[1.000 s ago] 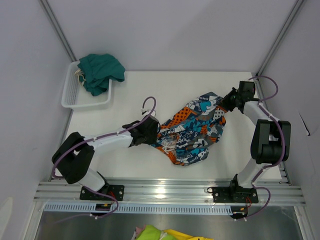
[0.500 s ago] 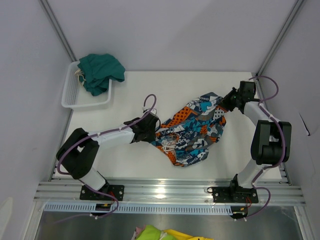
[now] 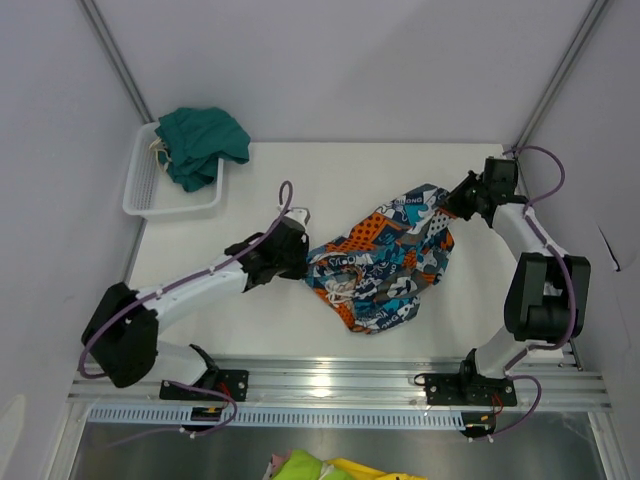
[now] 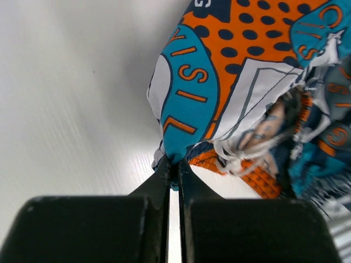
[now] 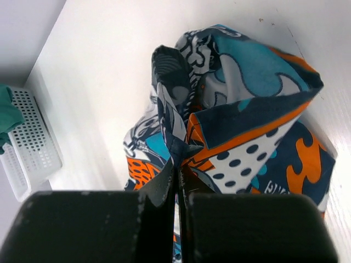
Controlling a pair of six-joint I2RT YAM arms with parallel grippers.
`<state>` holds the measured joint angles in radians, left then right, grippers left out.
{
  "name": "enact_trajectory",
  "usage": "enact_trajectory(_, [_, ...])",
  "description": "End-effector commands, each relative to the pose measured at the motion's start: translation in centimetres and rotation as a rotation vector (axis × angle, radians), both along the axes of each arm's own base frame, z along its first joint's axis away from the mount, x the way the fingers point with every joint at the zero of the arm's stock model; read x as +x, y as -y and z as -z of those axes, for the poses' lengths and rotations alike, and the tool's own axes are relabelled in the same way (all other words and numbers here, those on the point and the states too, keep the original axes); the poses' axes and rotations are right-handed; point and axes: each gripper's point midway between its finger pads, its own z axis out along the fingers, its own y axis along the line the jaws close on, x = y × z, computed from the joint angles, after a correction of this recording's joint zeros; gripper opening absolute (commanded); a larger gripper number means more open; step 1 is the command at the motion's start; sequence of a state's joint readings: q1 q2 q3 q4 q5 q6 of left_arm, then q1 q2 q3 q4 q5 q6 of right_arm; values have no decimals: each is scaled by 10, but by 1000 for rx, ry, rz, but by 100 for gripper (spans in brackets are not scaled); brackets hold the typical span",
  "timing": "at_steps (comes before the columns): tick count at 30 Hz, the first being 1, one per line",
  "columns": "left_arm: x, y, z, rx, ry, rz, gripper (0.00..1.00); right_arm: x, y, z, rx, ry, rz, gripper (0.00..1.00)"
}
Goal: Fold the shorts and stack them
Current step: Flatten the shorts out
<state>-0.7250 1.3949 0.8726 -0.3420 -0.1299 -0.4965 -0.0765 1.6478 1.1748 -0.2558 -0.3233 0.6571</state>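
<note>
The patchwork shorts [image 3: 385, 262] lie bunched in the middle of the table, orange, teal, white and grey. My left gripper [image 3: 303, 256] is shut on their left edge; the left wrist view shows a teal fold [image 4: 186, 104] pinched between the fingertips [image 4: 163, 167]. My right gripper [image 3: 452, 206] is shut on the far right corner of the same shorts [image 5: 236, 104], with a dark seam clamped between its fingertips [image 5: 187, 174]. The plain teal-green shorts [image 3: 203, 143] with a white drawstring hang over the white mesh basket [image 3: 145, 195] at the far left.
The basket [image 5: 30, 142] stands at the table's back left corner. Grey walls and metal posts [image 3: 118, 62] close in the table on three sides. A rail [image 3: 340, 383] runs along the near edge, with yellow-green cloth [image 3: 320, 467] below it.
The left gripper closed on the left edge of the patchwork shorts and drew it slightly back and left. The right gripper kept its grip and rose a little.
</note>
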Motion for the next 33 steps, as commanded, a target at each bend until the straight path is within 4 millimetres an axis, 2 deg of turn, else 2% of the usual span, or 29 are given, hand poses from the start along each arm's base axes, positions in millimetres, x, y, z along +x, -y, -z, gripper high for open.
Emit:
enact_trajectory(1, [-3,9,-60,-108,69,47,0,0,3,-74,-37,145,-26,0])
enact_trajectory(2, [-9,7,-72,-114,75,68,0,0,4,-87,-39,164,-28,0])
enact_trajectory(3, [-11,12,-90,-146,89,98,0,-1,5,-114,-44,208,-29,0])
enact_trajectory(4, [-16,10,-104,-147,90,112,0,-2,10,-128,-47,230,-20,0])
enact_trajectory(5, [-16,10,-126,-160,123,128,0,-5,11,-143,-35,253,-26,0])
enact_trajectory(6, [-20,6,-143,-175,152,134,0,-11,12,-169,-27,304,-27,0])
enact_trajectory(7, [-24,1,-161,-184,172,139,0,-16,20,-185,-11,334,-6,0])
enact_trajectory(8, [-27,-2,-184,-205,219,151,0,-22,20,-198,8,363,-17,0])
enact_trajectory(9, [-35,-9,-207,-236,271,156,0,-36,21,-223,9,424,-11,0])
enact_trajectory(10, [-42,-16,-215,-241,284,159,0,-44,31,-235,11,452,15,0])
enact_trajectory(11, [-47,-20,-237,-268,334,165,0,-52,32,-247,22,483,24,0])
enact_trajectory(12, [-61,-29,-259,-311,382,185,0,-71,31,-270,16,545,21,0])
enact_trajectory(15, [-87,-40,-288,-367,455,250,0,-104,41,-300,-7,629,72,0])
enact_trajectory(16, [-100,-48,-302,-399,501,267,0,-128,38,-321,-30,702,88,0])
enact_trajectory(19, [-131,-57,-325,-466,568,356,0,-165,40,-350,-79,812,145,0])
enact_trajectory(20, [-139,-57,-329,-479,579,394,0,-193,32,-370,-109,901,152,0])
enact_trajectory(22, [-157,-66,-347,-507,638,434,0,-223,29,-392,-151,999,195,0])
enact_trajectory(23, [-163,-69,-353,-518,654,448,0,-253,22,-410,-179,1083,211,0])
enact_trajectory(25, [-174,-81,-373,-543,725,447,0,-282,18,-427,-224,1166,237,0])
enact_trajectory(26, [-185,-91,-383,-562,779,448,0,-304,14,-436,-245,1221,261,0])
enact_trajectory(28, [-195,-104,-401,-599,862,434,0,-330,10,-450,-282,1296,287,0])
enact_trajectory(29, [-207,-115,-412,-623,923,431,0,-349,10,-457,-303,1348,317,0])
enact_trajectory(30, [-210,-118,-416,-629,942,430,0,-361,7,-461,-309,1378,325,0])
enact_trajectory(33, [-218,-128,-431,-641,1018,426,0,-378,5,-470,-315,1431,333,0])
